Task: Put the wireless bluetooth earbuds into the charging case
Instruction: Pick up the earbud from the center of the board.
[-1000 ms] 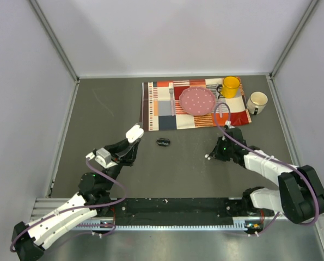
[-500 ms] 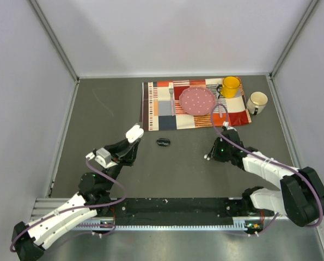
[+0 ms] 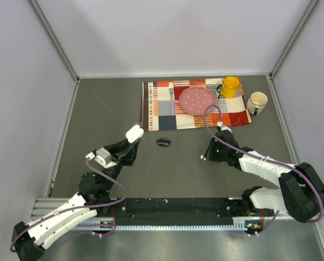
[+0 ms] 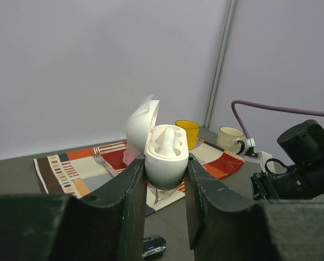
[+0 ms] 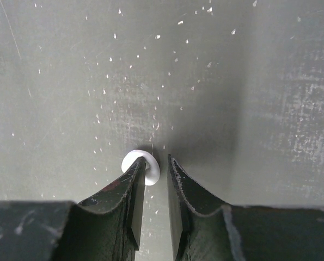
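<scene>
My left gripper (image 4: 162, 169) is shut on the white charging case (image 4: 164, 157), held up off the table with its lid hinged open. One white earbud (image 4: 168, 140) stands in it. From above, the case (image 3: 134, 133) is left of centre at the left gripper (image 3: 130, 143). My right gripper (image 5: 157, 163) points down at the table, open by a narrow gap. A small white earbud (image 5: 128, 162) lies on the table under the tip of its left finger, partly in the gap and not clamped. In the top view the right gripper (image 3: 207, 154) is right of centre.
A black oval pod (image 3: 163, 142) lies on the table between the arms, also below the case (image 4: 153, 246). At the back a checked placemat (image 3: 162, 111) carries a pink plate (image 3: 197, 101), a fork (image 3: 171, 95) and a yellow mug (image 3: 230, 86). A white mug (image 3: 257, 101) stands beside it.
The right gripper has opened a little and shifted left over the table. The left arm and the case have not moved.
</scene>
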